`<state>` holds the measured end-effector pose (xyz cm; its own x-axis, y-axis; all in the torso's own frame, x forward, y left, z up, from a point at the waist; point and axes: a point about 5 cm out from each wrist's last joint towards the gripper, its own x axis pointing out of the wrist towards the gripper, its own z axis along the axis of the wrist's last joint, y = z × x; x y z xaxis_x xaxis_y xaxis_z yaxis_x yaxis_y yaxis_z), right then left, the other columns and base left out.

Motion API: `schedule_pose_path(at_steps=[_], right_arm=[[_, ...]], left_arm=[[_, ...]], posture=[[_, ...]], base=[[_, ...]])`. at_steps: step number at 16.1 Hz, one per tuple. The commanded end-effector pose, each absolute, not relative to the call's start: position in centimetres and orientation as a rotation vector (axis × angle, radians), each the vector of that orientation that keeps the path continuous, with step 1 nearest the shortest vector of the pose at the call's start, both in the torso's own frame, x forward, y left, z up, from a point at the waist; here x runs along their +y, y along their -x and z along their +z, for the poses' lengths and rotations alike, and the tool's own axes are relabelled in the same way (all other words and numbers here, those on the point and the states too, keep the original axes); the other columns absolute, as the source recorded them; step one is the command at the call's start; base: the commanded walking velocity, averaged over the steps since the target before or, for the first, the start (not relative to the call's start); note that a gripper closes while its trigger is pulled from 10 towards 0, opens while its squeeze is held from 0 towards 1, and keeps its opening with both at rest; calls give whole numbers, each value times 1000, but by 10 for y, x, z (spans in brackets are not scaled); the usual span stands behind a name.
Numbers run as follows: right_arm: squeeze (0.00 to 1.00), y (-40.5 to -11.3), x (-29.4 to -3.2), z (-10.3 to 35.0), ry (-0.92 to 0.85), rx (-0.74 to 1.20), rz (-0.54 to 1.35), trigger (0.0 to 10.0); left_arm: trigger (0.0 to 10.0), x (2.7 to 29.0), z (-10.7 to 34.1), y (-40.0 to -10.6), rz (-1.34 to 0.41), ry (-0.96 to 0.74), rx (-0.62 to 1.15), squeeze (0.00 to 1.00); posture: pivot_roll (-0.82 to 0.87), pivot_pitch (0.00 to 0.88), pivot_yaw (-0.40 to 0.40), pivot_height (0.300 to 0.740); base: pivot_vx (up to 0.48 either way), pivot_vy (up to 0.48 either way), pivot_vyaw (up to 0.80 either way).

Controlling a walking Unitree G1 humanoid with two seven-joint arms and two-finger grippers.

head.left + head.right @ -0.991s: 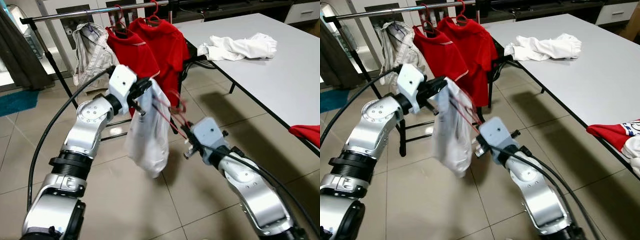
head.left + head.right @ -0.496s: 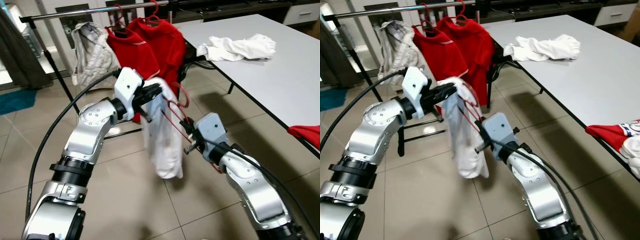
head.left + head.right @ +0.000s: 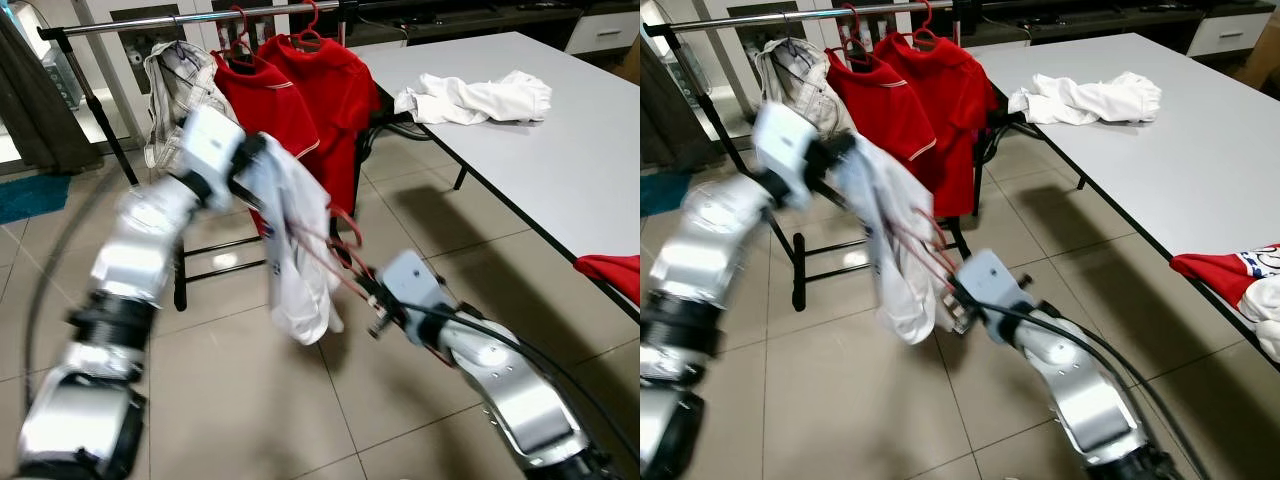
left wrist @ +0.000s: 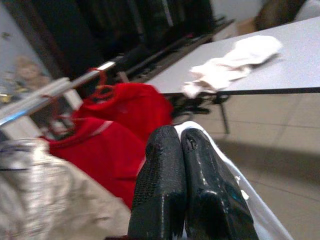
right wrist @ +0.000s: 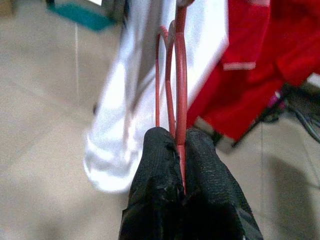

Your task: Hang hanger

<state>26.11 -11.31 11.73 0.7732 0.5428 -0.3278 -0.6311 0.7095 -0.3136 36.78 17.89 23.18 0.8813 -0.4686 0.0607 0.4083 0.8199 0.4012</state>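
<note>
At frame centre, a thin red wire hanger (image 5: 177, 95) is being pinched by the right claw (image 5: 182, 150); limp white cloth (image 3: 300, 250) is being clenched by the left claw (image 4: 182, 165).

Two red shirts (image 3: 300, 95) and a pale garment (image 3: 175, 85) are hung on the rail (image 3: 150, 20). White cloth (image 3: 475, 95) is piled on the grey table (image 3: 560, 170); red cloth (image 3: 610, 270) lies at its edge.

You've got the red hanger (image 5: 177, 75) carrying a white shirt (image 3: 298, 240), tilted steeply below the rail (image 3: 150, 20). Its thin wire runs down to your right, the shirt drooping limp in front of the red shirts (image 3: 300, 100).
</note>
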Motion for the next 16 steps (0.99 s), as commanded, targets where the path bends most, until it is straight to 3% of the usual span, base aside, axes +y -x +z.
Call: schedule_pose_path(at_steps=[1,7,11,16], right_arm=[[0,-258,-116,125,442,210,679,10000],[0,-257,-142,165,350,70,649,10000],[0,-249,-125,178,214,-8,759,10000],[0,-247,-110,170,188,13,816,10000]], left_arm=[[0,181,241,-369,-498,-409,-184,0],[0,178,238,-368,-649,-390,-147,0],[0,170,233,-367,-697,-386,-135,0],[0,161,233,-360,-797,-333,-153,0]], posture=[[-132,0,49,740],[-142,0,70,740],[-140,0,71,740],[-132,0,70,740]], base=[[0,0,0],[0,0,0],[0,0,0],[0,0,0]])
